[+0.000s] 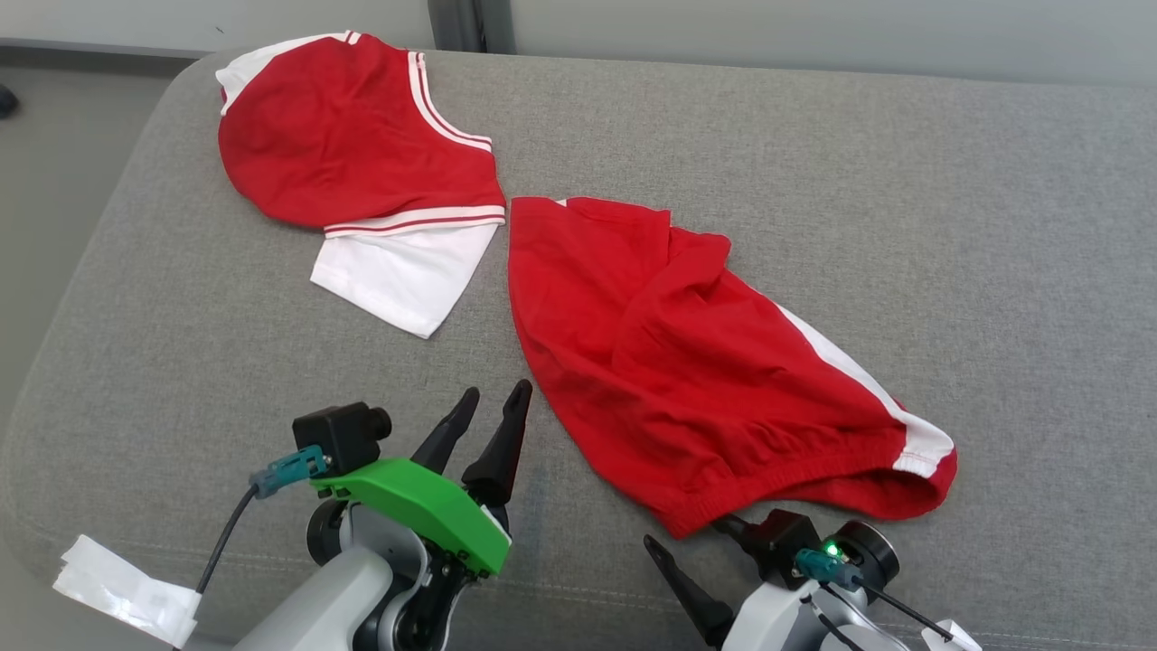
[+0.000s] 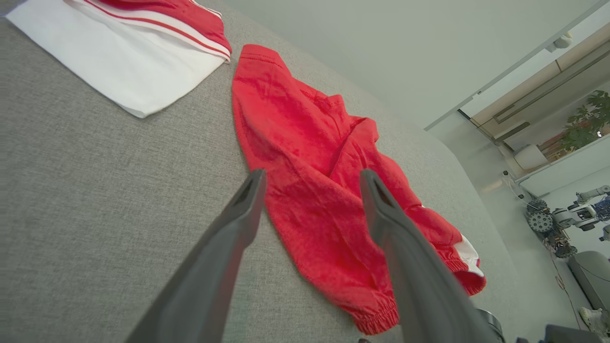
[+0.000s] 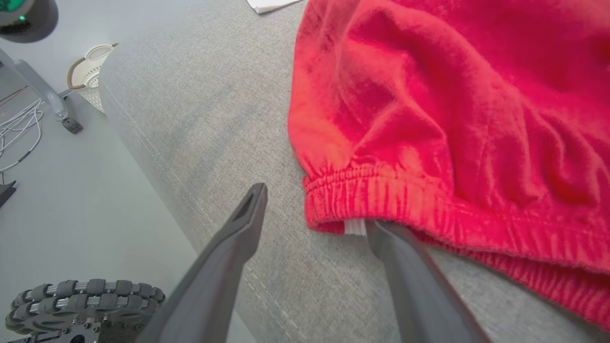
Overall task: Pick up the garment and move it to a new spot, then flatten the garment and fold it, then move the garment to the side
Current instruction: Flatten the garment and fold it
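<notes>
My left gripper sits at the end of a pale forearm that comes up from the lower edge of the head view, with a bright green bracket and a small black camera on the wrist. Its two long dark fingers stand apart, holding nothing, and point forward and a little to the right. They are over the grey upholstered cushion; they do not touch it.

The red cotton shorts with a white side stripe and elastic waistband lie crumpled just to the right of those fingers. In the left wrist view the cloth spreads ahead of the fingertips and across the gap between them.

My right gripper is low at the bottom edge of the head view, wrist angled so it points up towards the near end of the shorts. Its fingers are also spread, clamped on nothing. In the right wrist view the right-hand finger's tip meets the gathered waistband at a small white label, while the left-hand one lies over bare cushion beside the shorts.

Well beyond the left fingers, a folded red garment with white trim and a white panel rests apart from the shorts.
</notes>
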Available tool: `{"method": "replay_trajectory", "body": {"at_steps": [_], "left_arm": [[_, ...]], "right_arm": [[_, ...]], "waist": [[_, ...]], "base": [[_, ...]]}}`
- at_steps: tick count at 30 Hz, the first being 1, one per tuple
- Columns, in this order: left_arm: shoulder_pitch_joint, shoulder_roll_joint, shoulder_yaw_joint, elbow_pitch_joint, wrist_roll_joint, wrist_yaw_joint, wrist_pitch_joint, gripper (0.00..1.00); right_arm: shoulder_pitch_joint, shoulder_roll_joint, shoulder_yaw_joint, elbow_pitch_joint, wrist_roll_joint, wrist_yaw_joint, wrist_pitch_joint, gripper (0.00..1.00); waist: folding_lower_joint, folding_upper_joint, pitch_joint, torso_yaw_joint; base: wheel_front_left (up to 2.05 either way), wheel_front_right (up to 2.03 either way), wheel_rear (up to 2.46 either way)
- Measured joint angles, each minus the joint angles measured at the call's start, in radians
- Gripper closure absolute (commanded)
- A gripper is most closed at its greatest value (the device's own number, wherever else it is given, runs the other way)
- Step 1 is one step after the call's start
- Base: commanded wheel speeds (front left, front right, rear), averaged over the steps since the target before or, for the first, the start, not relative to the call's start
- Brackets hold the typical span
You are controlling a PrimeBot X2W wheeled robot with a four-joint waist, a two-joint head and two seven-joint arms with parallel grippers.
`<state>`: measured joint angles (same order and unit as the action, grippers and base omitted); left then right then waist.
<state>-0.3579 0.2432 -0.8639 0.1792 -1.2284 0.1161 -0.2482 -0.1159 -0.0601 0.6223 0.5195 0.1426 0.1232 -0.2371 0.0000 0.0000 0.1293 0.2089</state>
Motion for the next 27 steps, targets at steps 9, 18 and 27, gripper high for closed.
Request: {"method": "replay_trajectory", "body": {"at_steps": [9, 18, 27], "left_arm": [[0.011, 0.0, 0.017, -0.014, 0.003, 0.0, 0.0, 0.0], [0.014, 0.0, 0.023, -0.024, 0.01, 0.007, 0.0, 0.0], [0.051, 0.005, 0.059, -0.016, 0.01, 0.008, 0.0, 0.0]], "right_arm": [[-0.008, 0.0, 0.025, 0.057, 0.001, 0.0, 0.0, 0.0], [-0.08, 0.0, 0.035, 0.11, -0.002, 0.0, -0.001, 1.0], [-0.064, -0.009, 0.095, -0.026, 0.418, 0.001, 0.047, 1.0]], "waist": [[0.0, 0.0, -0.002, -0.001], [0.0, 0.0, -0.002, -0.001], [0.0, 0.0, -0.021, -0.008]], "base": [[0.0, 0.0, 0.0], [0.0, 0.0, 0.0], [0.0, 0.0, 0.0]]}}
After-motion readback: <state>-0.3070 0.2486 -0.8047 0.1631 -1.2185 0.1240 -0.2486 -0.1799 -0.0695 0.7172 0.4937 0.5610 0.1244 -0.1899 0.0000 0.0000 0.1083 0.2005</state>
